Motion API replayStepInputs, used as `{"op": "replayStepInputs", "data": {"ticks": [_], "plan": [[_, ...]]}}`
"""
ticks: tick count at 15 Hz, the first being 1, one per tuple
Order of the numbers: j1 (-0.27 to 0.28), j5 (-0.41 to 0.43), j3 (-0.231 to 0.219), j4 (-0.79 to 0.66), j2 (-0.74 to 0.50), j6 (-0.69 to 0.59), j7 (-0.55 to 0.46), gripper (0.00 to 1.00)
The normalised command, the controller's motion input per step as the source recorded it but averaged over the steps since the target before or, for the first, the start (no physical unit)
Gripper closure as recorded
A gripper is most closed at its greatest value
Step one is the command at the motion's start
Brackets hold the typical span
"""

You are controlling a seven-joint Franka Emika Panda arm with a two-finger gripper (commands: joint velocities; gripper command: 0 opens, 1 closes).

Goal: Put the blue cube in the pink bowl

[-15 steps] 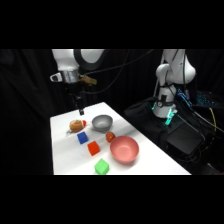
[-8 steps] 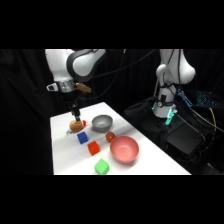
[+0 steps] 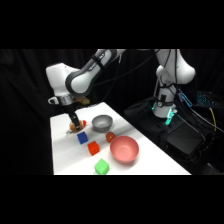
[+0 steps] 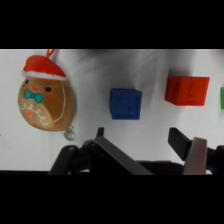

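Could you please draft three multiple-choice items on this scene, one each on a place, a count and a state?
1. In the wrist view, what lies between the gingerbread toy and the red cube?
A. the green cube
B. the blue cube
C. the grey bowl

2. How many cubes stand on the table in the side view?
A. two
B. three
C. four

3. What does the pink bowl hold?
A. nothing
B. the blue cube
C. a red ball

Answers: 1 B, the blue cube sits mid-row, apart from both neighbours. 2 B, blue, red and the green cube show. 3 A, its inside shows bare, while the blue cube rests on the table below the pincer.
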Motion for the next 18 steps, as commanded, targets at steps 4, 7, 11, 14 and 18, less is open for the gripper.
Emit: {"op": "replayStepInputs", "data": {"ticks": [4, 7, 11, 14, 18], "plan": [[-0.093, -0.028, 0.083, 0.24, 0.24, 0.11, -0.07, 0.0], [-0.057, -0.05, 0.079, 0.19, 0.2, 0.13, -0.02, 0.0], [-0.045, -0.058, 0.069, 0.14, 0.18, 0.15, 0.01, 0.0], [-0.026, -0.091, 0.032, 0.1, 0.14, 0.17, 0.05, 0.0], [-0.02, -0.085, 0.047, 0.07, 0.1, 0.16, 0.04, 0.06]]}}
